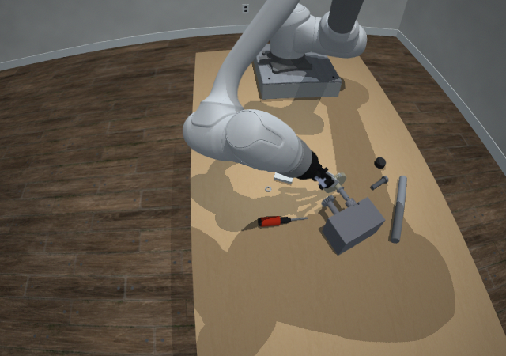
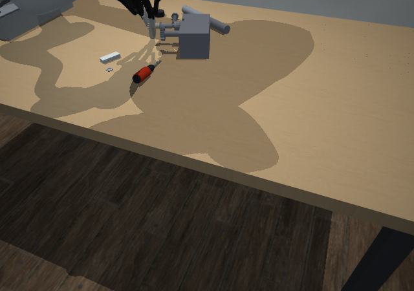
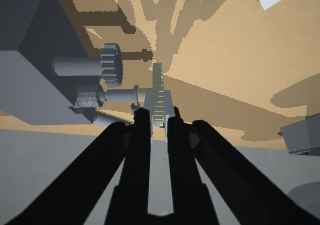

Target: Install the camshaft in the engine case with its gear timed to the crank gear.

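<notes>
Up close, from the wrist view, we see the gripper (image 3: 159,116) pinched nearly shut on the camshaft (image 3: 120,95), its two black fingers clamping the thin rim of the big gear (image 3: 158,92) edge-on. That gear stands upright between the pads, teeth facing us. The shaft runs off to the left toward the engine case (image 3: 30,70); its far end sits at the case's front face beside a rough grey collar, though how deep it goes we cannot tell.

Just above the shaft, the small crank gear (image 3: 111,64) sits on its own stub from the case. The two gears are offset along their axes, big gear farther from the case than the small one, and not in mesh. No marked tooth or gap is legible.

On the top view, the engine case (image 1: 353,224) stands on the table (image 1: 285,303), turned at an angle, with the gripper (image 1: 326,179) reaching in from the left. Near it lie a red-handled screwdriver (image 1: 274,220), a grey rod (image 1: 398,208), a bolt (image 1: 379,182), a black knob (image 1: 379,162), a small washer (image 1: 268,188) and a pale block (image 1: 283,177).

From the exterior view, the case (image 2: 194,35) sits flat, upright.
</notes>
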### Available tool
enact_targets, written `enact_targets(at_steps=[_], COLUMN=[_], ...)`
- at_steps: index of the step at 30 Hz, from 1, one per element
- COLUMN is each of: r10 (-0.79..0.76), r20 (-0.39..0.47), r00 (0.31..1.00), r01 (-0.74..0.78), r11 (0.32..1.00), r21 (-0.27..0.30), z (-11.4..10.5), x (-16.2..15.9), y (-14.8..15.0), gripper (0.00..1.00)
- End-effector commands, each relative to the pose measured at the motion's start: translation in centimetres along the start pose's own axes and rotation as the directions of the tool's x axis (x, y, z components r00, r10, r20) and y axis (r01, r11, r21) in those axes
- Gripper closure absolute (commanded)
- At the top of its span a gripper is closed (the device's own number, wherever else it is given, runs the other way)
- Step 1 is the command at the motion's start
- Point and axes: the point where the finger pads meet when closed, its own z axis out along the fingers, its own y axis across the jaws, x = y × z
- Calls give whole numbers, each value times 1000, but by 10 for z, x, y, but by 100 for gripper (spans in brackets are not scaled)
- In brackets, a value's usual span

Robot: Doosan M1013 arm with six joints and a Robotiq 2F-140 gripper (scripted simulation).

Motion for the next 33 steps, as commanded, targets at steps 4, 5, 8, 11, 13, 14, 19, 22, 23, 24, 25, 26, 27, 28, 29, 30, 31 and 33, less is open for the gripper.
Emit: enact_targets(at_steps=[4,5,8,11,13,14,19,22,23,24,25,26,27,28,29,30,31,33], r10=[7,7,7,7,7,7,7,7,7,7,7,7,7,7,7,7,7,7], r20=[9,9,9,9,9,9,9,9,9,9,9,9,9,9,9,9,9,9], r00=[1000,1000,1000,1000,1000,1000,1000,1000,1000,1000,1000,1000,1000,1000,1000,1000,1000,1000], r01=[-7,-7,-7,-7,-7,-7,-7,-7,-7,-7,-7,-7,-7,-7,-7,-7,-7,-7], r11=[1000,1000,1000,1000,1000,1000,1000,1000,1000,1000,1000,1000,1000,1000,1000,1000,1000,1000], r21=[3,3,3,3,3,3,3,3,3,3,3,3,3,3,3,3,3,3], z=[1,1,1,1,1,1,1,1,1,1,1,1,1,1,1,1,1,1], x=[-2,-2,-2,-2,-2,-2,-2,-2,-2,-2,-2,-2,-2,-2,-2,-2,-2,-2], y=[-6,-7,-8,-9,-10,-10,-11,-11,-11,-11,-11,-11,-11,-11,-11,-11,-11,-11], gripper=[95,95,95,95,95,95,95,95,95,95,95,95,95,95,95,95,95,95])
